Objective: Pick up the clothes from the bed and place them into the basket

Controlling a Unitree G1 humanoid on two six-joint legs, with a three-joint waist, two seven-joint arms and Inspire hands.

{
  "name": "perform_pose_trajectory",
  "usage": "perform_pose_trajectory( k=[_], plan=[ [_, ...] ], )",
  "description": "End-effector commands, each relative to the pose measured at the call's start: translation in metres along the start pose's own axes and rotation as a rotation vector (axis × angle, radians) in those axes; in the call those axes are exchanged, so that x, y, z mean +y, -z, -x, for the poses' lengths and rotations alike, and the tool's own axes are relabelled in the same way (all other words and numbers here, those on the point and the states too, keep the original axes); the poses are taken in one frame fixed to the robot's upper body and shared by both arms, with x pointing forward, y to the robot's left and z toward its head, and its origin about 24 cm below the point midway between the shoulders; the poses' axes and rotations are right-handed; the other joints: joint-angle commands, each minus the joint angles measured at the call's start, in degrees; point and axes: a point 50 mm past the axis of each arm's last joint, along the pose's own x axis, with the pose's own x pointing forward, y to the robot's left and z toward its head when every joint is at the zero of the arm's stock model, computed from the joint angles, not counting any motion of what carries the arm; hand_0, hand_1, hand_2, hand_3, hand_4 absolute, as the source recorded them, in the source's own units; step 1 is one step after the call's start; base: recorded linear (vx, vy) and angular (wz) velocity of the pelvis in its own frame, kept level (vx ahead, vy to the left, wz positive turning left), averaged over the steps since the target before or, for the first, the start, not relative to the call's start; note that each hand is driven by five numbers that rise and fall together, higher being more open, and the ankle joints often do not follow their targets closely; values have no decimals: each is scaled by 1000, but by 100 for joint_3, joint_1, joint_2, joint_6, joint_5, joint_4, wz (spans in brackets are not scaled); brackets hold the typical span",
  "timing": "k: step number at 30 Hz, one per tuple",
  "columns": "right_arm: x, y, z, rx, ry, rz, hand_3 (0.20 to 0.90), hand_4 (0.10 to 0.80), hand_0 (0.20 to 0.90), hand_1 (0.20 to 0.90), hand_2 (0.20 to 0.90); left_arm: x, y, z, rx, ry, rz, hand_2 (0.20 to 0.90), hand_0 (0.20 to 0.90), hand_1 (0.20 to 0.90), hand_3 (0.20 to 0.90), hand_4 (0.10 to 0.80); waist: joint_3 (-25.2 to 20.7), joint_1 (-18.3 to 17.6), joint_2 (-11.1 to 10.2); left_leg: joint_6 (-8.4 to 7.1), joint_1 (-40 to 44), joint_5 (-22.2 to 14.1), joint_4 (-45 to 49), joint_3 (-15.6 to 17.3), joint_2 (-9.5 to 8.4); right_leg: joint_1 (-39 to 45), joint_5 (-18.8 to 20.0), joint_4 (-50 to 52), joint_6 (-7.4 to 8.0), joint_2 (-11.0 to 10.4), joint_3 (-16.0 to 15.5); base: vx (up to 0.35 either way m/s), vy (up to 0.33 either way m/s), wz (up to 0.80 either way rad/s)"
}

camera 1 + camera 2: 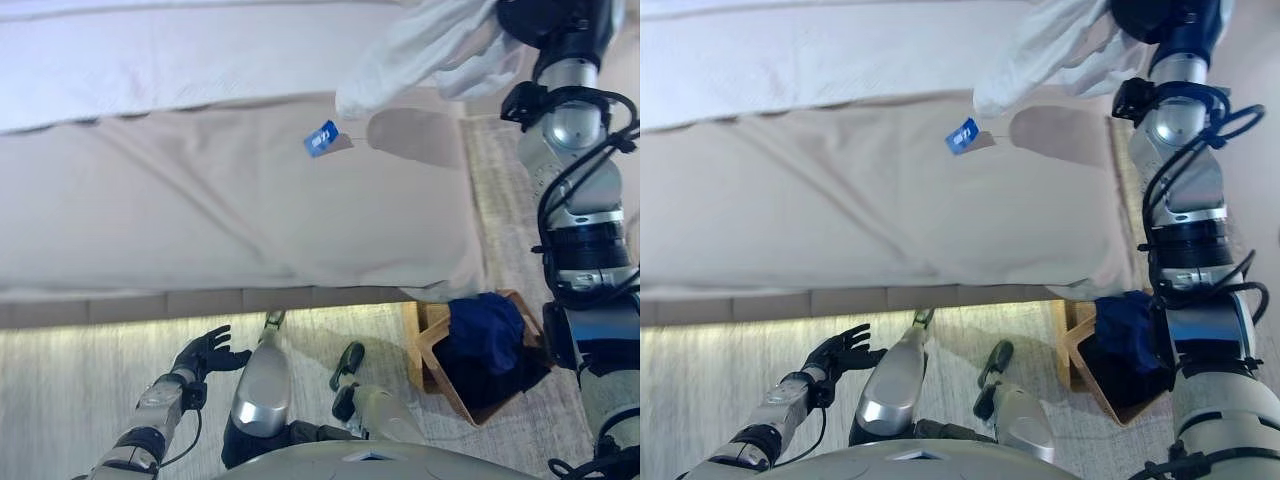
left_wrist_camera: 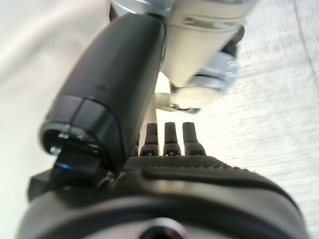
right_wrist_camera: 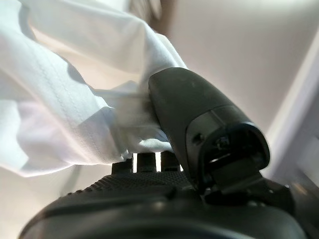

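Above bed (image 1: 220,200): right hand (image 3: 199,124) clutching one white garment (image 1: 420,50).

Right arm raised and extended, right hand (image 3: 199,149) with thumb and fingers (image 3: 144,162) pinched closed; left arm low, left hand (image 1: 205,352) with fingers spread, holding nothing.

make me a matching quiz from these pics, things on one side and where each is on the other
Things:
1. white garment
2. blue tag
3. dark blue clothing
4. left hand

Places or states:
A. in the basket on the floor
B. open, low over the floor by the bed
C. held up in the right hand
D. hanging under the garment, above the bed

Pairs: 1-C, 2-D, 3-A, 4-B
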Motion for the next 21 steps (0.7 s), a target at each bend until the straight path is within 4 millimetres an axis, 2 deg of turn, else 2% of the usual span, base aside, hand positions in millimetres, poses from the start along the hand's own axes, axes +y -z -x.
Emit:
perform_pose_trajectory(
  k=[1, 5, 9, 14, 17, 21],
  plan=[
    [-35, -35, -1, -211, 102, 54, 200, 100, 300, 300, 300, -9, 56, 13, 193, 23, -28, 900, 900, 900, 900, 800, -1757, -373, 335, 328, 323, -790, -141, 75, -215, -11, -272, 176, -6, 206, 15, -12, -28, -65],
    [-64, -46, -3, -245, 209, 89, 200, 100, 300, 300, 300, -9, 60, 13, 233, 29, -33, 900, 900, 900, 900, 800, -1958, -660, 382, 321, 546, -921, -141, 335, -199, 89, -277, 121, -12, 231, 164, -13, -56, -43],
    [-89, -40, -2, -210, 261, 228, 200, 100, 300, 300, 300, -7, 61, 13, 272, 43, -60, 900, 900, 900, 900, 800, -2084, -899, 412, 327, 707, -1003, -141, 510, -198, 110, -340, 171, -38, 271, 339, -1, -88, -30],
    [-110, -5, 3, -36, 208, 427, 200, 100, 300, 300, 300, -7, 58, 12, 284, 51, -72, 900, 900, 900, 900, 800, -2119, -1091, 464, 311, 854, -1058, -125, 664, -173, 159, -316, 105, -52, 304, 477, 8, -105, -26],
    [-121, 23, 8, 114, 153, 552, 200, 100, 300, 300, 300, -8, 55, 11, 277, 63, -85, 900, 900, 900, 900, 800, -2083, -1120, 492, 293, 887, -1068, -98, 741, -158, 174, -285, 55, -67, 318, 460, 6, -131, -25],
    [-131, 47, 12, 243, 141, 647, 200, 100, 300, 300, 300, -10, 48, 9, 255, 74, -97, 900, 900, 900, 900, 800, -1950, -1107, 548, 262, 824, -1038, -59, 773, -125, 117, -246, 16, -88, 336, 421, -23, -120, -14]
  ],
)
